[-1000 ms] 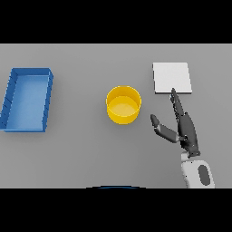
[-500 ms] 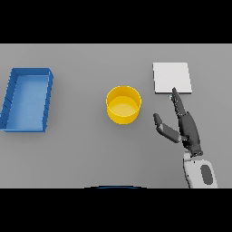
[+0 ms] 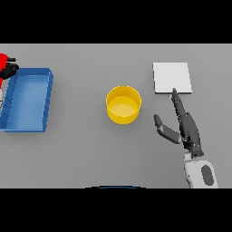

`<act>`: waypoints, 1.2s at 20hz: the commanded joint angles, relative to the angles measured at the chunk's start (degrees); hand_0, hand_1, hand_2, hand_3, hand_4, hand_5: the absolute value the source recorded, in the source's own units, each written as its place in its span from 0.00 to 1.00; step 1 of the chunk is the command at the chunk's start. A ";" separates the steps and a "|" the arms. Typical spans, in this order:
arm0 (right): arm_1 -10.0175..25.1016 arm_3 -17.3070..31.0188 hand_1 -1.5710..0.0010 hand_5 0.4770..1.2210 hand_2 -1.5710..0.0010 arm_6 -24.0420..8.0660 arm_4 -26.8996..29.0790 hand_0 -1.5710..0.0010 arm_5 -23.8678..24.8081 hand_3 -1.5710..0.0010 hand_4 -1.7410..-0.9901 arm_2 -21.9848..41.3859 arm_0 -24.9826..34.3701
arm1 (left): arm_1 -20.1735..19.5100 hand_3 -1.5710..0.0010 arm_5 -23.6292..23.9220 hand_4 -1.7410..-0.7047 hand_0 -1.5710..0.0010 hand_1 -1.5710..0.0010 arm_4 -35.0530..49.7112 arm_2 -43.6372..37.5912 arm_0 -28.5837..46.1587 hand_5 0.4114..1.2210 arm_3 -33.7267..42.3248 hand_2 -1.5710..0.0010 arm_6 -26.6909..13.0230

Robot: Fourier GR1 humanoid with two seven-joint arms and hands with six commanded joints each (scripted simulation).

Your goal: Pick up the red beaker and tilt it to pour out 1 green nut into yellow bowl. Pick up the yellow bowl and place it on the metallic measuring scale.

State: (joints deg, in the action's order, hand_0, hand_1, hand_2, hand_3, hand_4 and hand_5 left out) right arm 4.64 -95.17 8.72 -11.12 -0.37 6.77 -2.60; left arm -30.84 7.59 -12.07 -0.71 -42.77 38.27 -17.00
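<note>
Simply, round yellow bowl (image 3: 123,104), square scale (image 3: 171,77).

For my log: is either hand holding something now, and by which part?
The right hand holds nothing. At the left edge, dark fingers touch a red object; grasp and part cannot be told.

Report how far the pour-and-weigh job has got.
Nothing looks finished. The yellow bowl stands on the table, apparently without a nut, apart from the metallic scale. In hand: the left hand at the left edge is on the red beaker, beside the blue tray. The right hand rests open. Pouring and placing remain.
</note>
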 commanded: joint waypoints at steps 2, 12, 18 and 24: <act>-0.22 0.17 1.00 0.26 1.00 -1.22 0.12 1.00 0.05 1.00 0.78 -0.04 0.75 | -0.04 0.00 -0.40 0.08 0.00 0.00 1.11 0.53 3.42 0.56 7.09 0.00 -5.42; -0.30 0.72 1.00 0.25 1.00 -0.22 -1.41 1.00 1.03 1.00 0.78 0.34 0.12 | -4.27 0.86 -15.19 0.88 0.84 0.86 5.45 5.05 12.42 0.27 23.66 0.86 -13.34; 0.59 0.54 1.00 0.21 1.00 -5.12 -5.09 1.00 2.74 1.00 0.81 0.94 1.49 | -3.43 0.96 -12.01 0.93 0.96 0.96 3.66 5.36 11.53 0.27 23.42 0.96 -9.89; 9.40 1.76 1.00 0.23 1.00 -5.94 -14.65 1.00 -4.21 1.00 0.82 6.91 8.61 | -1.72 0.99 -10.93 0.91 0.99 0.99 6.02 4.27 13.04 0.31 25.92 0.99 -6.86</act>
State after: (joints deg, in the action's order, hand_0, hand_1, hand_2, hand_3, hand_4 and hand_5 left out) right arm 14.06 -93.42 2.71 -25.76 -4.54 13.66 6.09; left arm -32.53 -3.36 -6.04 3.57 -29.74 64.19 -23.82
